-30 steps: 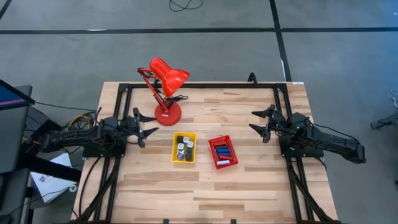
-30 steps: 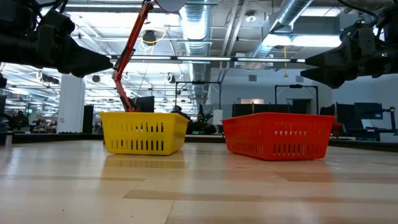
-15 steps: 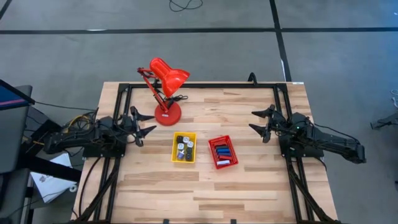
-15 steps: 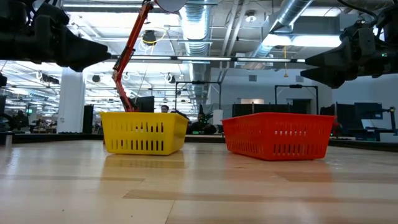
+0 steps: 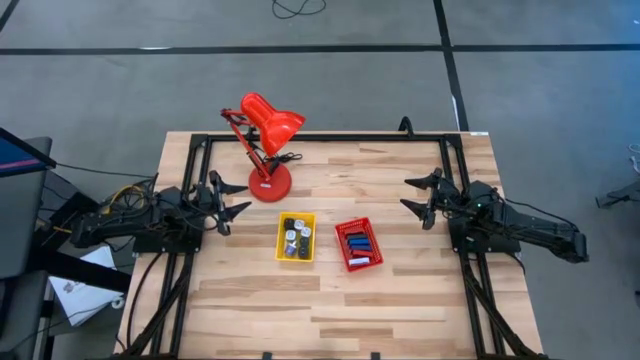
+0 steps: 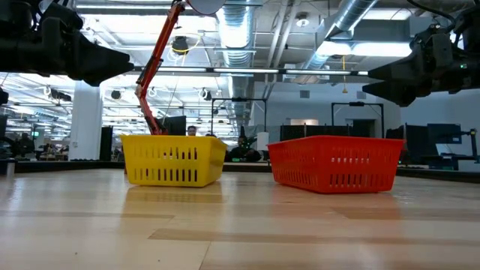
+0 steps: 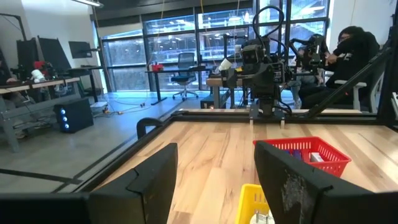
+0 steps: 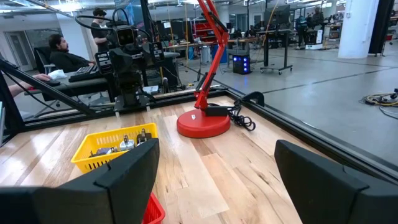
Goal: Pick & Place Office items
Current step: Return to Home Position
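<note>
All of the office items (image 5: 294, 236) that I can find are sitting in the two trays at mid-bench. Black and silvery-white roundish bits are lying in the yellow tray (image 5: 280, 240), and blue and red flat pieces are lying in the red tray (image 5: 343, 252) just beside it. None is showing loose on the bench (image 5: 400, 300).

Over the last second the left gripper (image 5: 240, 198) is rising slightly near its own edge of the bench, with nearly all of that rise falling in the first half-second. Its jaws are standing part open and carrying nothing. The right gripper (image 5: 406, 194) is not shifting at all; it is hanging near the opposite edge, jaws wide open and empty. I am reading this as the sorting being finished and both arms parking.

Much is staying out of sight. From above, the pieces are crowding together and are too small to count. In the low view the mesh walls are screening both trays' contents, and each gripper is being cropped at an upper corner. The left arm's own finger is covering most of the yellow tray in its wrist view, and only a corner of the red tray is showing in the right wrist view. The desk lamp (image 5: 268, 125) is standing behind the yellow tray, and a person (image 8: 65, 61) is sitting beyond the bench.
</note>
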